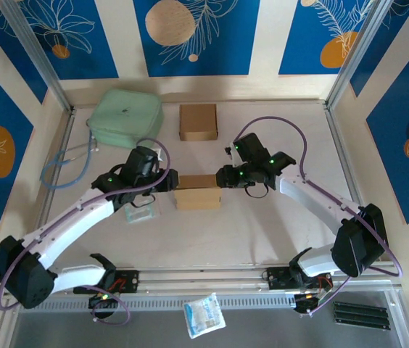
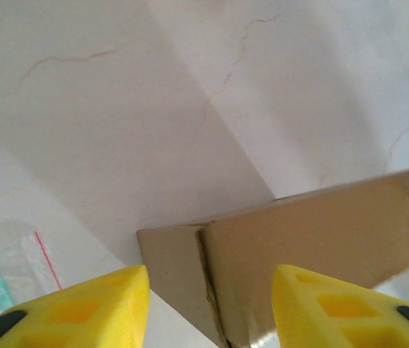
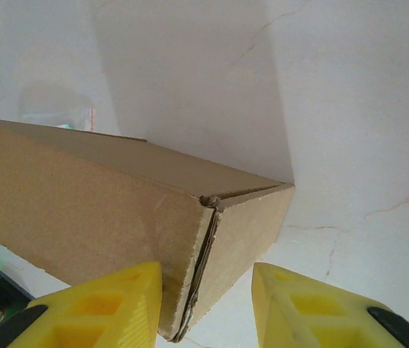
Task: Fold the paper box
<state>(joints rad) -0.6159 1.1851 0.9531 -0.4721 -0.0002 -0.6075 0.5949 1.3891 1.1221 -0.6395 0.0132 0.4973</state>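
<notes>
The brown paper box (image 1: 198, 194) lies closed in the middle of the table, long side facing me. My left gripper (image 1: 168, 183) is at its left end and my right gripper (image 1: 225, 176) at its right end. In the left wrist view the box's corner (image 2: 277, 239) stands between the yellow fingers (image 2: 81, 308), and the gripper (image 2: 212, 308) is open, with a strip of table showing beside one finger. In the right wrist view the box's end seam (image 3: 212, 246) sits between the fingers (image 3: 313, 308). That gripper (image 3: 208, 304) is open, with a gap on the outer side.
A second folded cardboard box (image 1: 198, 121) and a pale green pouch (image 1: 125, 116) sit at the back. A clear plastic bag (image 1: 141, 212) lies under the left arm, a blue cable (image 1: 63, 170) at the far left, and a white packet (image 1: 204, 315) below the table's front rail.
</notes>
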